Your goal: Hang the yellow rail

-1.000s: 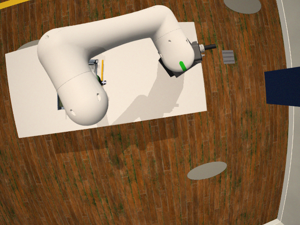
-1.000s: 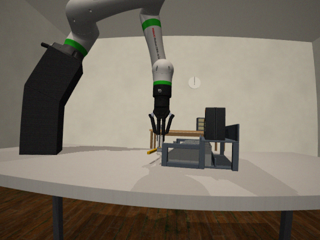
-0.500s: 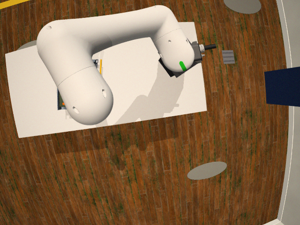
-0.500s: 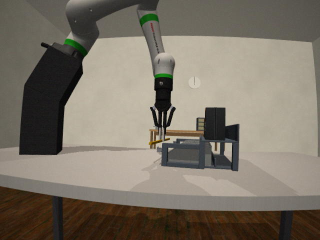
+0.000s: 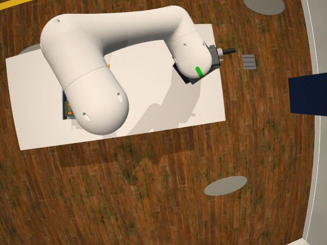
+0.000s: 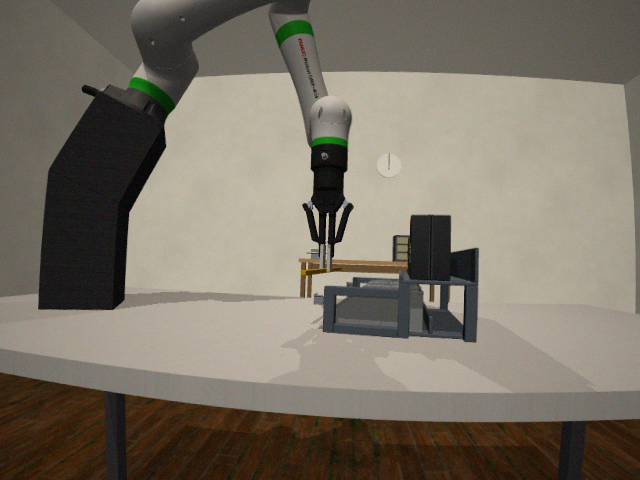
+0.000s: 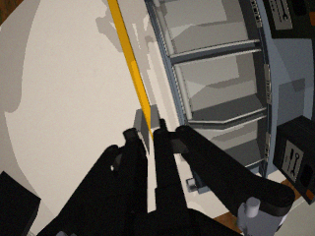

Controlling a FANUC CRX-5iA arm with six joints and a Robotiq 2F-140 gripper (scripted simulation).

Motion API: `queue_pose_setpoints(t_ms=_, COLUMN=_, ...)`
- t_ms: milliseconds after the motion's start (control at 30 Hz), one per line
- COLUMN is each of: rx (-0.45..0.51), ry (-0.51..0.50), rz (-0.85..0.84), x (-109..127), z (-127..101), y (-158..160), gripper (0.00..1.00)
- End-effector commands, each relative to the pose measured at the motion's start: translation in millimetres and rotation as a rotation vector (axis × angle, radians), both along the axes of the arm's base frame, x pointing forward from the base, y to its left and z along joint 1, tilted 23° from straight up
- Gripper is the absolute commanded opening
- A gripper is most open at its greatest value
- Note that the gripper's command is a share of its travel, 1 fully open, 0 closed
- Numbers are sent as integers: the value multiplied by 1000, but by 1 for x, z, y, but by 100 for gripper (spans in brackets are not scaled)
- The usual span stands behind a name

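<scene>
Clearly, the tool (image 6: 326, 269) (image 7: 149, 116) pinches the yellow rail (image 6: 313, 271) (image 7: 129, 54) between its fingertips.

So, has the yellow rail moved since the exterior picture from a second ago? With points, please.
Yes, upward: the yellow rail (image 5: 108, 66) (image 6: 311, 271) (image 7: 141, 88) was below the top bar of the bin frame (image 5: 63, 109) (image 6: 403, 310) (image 7: 175, 88), and is now above it.
</scene>
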State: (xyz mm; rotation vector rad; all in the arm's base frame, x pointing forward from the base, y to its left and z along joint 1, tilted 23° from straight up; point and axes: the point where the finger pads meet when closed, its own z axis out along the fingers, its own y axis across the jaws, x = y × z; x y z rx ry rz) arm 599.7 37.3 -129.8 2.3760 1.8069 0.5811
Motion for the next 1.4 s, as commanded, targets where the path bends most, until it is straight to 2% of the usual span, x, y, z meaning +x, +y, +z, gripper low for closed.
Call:
queue_pose_setpoints(t_ms=0, rx=0, ry=0, rz=0, x=1, z=-2, y=0, gripper=0)
queue_pose_setpoints(t_ms=133, rx=0, ry=0, rz=0, x=2, z=-9, y=1, gripper=0)
queue_pose_setpoints(t_ms=1367, rx=0, ry=0, rz=0, x=4, z=-17, y=1, gripper=0)
